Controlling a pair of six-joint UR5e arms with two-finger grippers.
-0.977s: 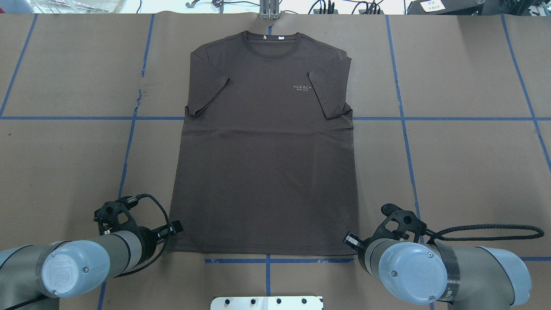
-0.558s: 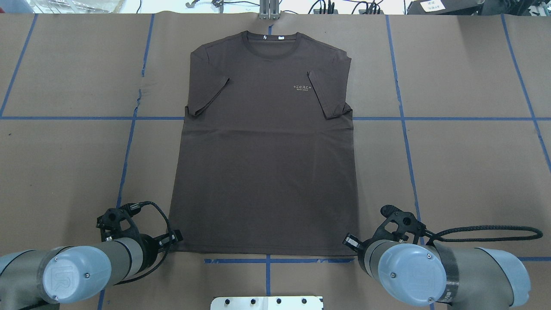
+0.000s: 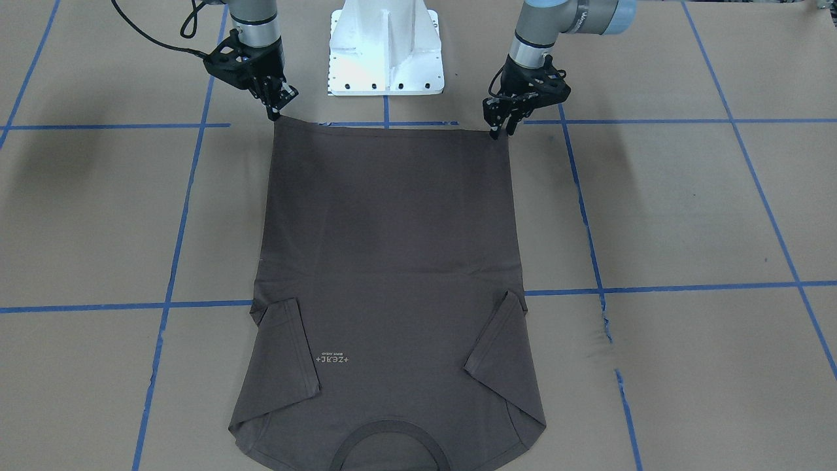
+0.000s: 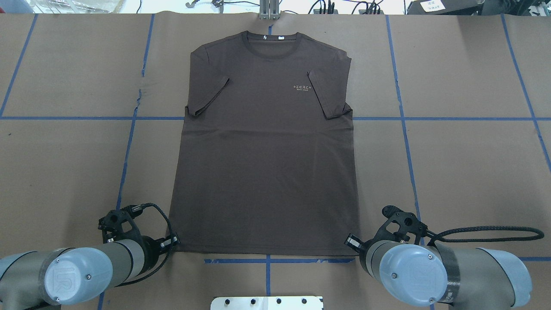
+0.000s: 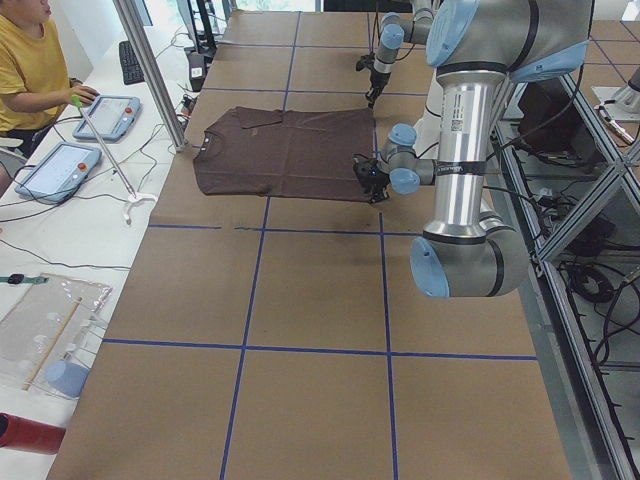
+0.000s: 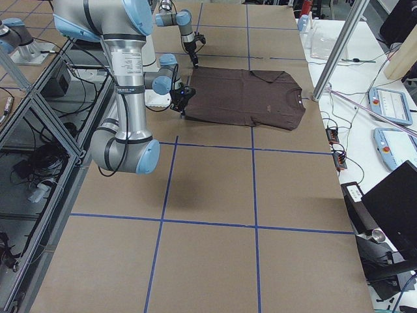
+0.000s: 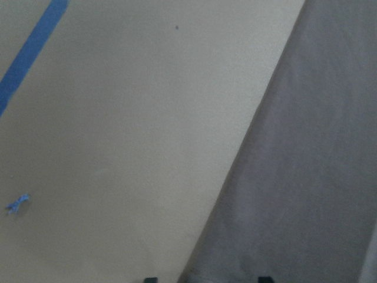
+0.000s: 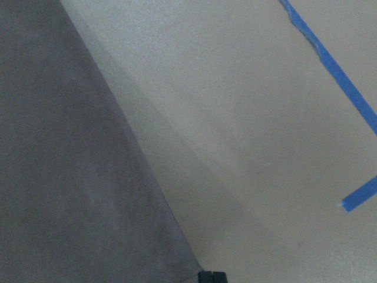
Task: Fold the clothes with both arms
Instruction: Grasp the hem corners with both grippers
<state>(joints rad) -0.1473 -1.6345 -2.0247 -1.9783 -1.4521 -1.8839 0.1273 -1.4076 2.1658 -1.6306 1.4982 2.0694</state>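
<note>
The dark brown-grey T-shirt lies flat and face up on the brown table, collar away from the robot; it also shows in the overhead view. Both sleeves are folded in onto the body. My left gripper is open at the hem's left corner. In the left wrist view its fingertips stand apart over the shirt's edge. My right gripper sits at the other hem corner, with its fingers together on the cloth edge. In the overhead view the arm largely hides it.
The white bolted pedestal stands just behind the hem, between the arms. Blue tape lines cross the brown table cover. A metal post stands at the far edge beyond the collar. An operator in yellow sits at a side table with tablets.
My left gripper has partly closed at the hem corner. The right arm has hardly moved, and the shirt lies as before.
</note>
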